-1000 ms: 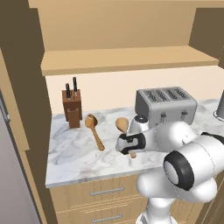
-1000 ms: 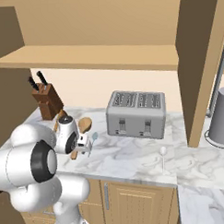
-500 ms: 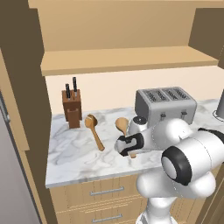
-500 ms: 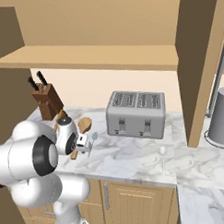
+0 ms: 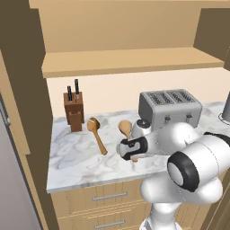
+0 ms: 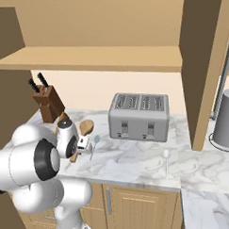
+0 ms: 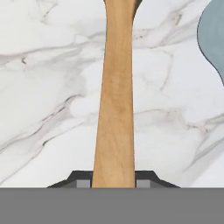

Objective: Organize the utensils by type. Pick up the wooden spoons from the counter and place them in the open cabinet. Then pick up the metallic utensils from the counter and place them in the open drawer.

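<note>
Two wooden spoons lie on the marbled counter (image 5: 76, 157). One wooden spoon (image 5: 96, 132) lies beside the knife block. The other wooden spoon (image 7: 116, 109) runs up the hand view, its bowl (image 5: 125, 127) near the toaster. My gripper (image 7: 113, 180) is low over the counter and shut on this spoon's handle, with a fingertip (image 7: 81, 180) pressed against each side. A bluish metallic utensil (image 6: 95, 141) lies just right of the gripper (image 6: 78, 148), and its bowl (image 7: 214, 35) shows in the hand view. A whitish utensil (image 6: 166, 159) lies further right. The open cabinet (image 5: 126, 60) is above. The open drawer is out of view.
A silver toaster (image 5: 170, 107) stands at the back of the counter, with a knife block (image 5: 74, 111) at the back left. A grey cylindrical container (image 6: 226, 121) sits beyond a wooden side panel on the right. Closed drawer fronts (image 5: 108, 197) run under the counter.
The fingers have closed from wide open onto the wooden spoon's handle. The arm has hardly moved, and the spoon still lies on the counter.
</note>
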Tool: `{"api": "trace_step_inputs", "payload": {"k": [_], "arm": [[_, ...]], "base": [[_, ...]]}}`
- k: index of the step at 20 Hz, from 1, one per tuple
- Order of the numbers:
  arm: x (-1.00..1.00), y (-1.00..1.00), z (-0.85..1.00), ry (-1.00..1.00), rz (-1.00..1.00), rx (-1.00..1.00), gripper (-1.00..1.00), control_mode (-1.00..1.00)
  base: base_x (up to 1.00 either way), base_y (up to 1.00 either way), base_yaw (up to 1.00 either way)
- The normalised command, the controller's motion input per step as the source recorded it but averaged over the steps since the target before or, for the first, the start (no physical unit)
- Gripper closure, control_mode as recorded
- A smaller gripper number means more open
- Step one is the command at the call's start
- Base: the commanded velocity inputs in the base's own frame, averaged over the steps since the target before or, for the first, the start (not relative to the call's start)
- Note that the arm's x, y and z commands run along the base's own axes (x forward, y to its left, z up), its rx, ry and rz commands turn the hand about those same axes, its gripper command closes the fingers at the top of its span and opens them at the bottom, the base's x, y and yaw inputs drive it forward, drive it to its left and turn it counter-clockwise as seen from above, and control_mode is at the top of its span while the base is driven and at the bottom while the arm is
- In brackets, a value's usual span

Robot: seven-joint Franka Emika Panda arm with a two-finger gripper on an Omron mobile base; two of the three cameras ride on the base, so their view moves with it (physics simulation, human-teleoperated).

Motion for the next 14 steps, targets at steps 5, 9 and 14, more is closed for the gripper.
{"api": "trace_step_inputs", "payload": {"k": [5,9,14], "arm": [[-0.18,-0.06,0.12,-0.12,-0.01,0.0,1.0,-1.0],[-0.32,-0.05,0.46,-0.21,0.0,0.0,1.0,-1.0],[-0.51,-0.08,0.4,-0.18,0.0,0.0,1.0,-1.0]], "base": [[0.0,0.0,0.0],[0.0,0.0,0.0],[0.0,0.0,0.0]]}}
